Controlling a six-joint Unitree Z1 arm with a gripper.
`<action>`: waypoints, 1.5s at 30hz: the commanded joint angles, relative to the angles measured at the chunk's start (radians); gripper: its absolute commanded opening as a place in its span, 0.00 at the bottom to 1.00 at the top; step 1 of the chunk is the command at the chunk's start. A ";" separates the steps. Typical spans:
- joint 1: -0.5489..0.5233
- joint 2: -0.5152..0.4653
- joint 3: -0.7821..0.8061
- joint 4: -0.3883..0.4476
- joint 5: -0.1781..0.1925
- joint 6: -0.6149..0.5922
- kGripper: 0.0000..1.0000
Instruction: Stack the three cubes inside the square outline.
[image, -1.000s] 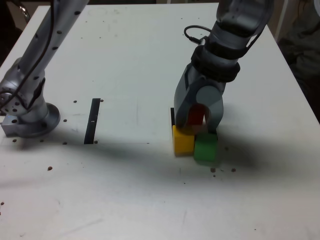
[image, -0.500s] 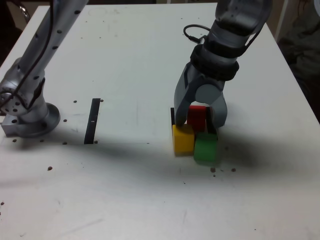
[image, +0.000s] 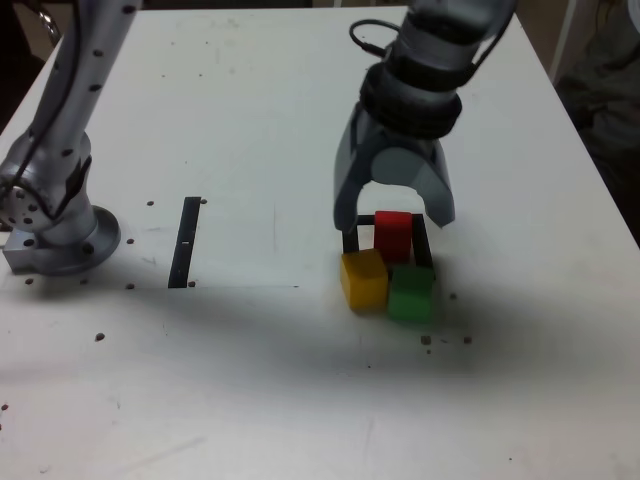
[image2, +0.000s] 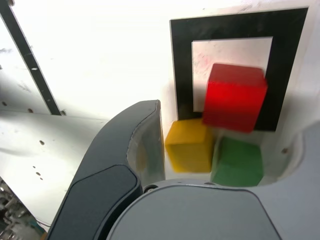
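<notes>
The tool (image: 397, 222) hung open above the red cube (image: 393, 237); both views bared part of the square outline's (image2: 182, 65) white centre!

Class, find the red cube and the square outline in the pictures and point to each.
Red cube (image2: 234, 104): wrist view, on its bright side face.
Square outline (image2: 183, 65): wrist view, on its black frame.

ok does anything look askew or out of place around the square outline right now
Yes, the yellow cube: it sits turned a little beside the green cube, at the near edge of the square outline rather than within it. Nothing looks spilled or damaged.
</notes>
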 joint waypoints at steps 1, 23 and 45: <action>-0.016 -0.032 0.013 0.004 0.009 -0.013 0.99; -0.162 -0.123 0.180 -0.030 0.034 0.276 1.00; -0.230 -0.235 0.382 -0.201 0.217 0.554 1.00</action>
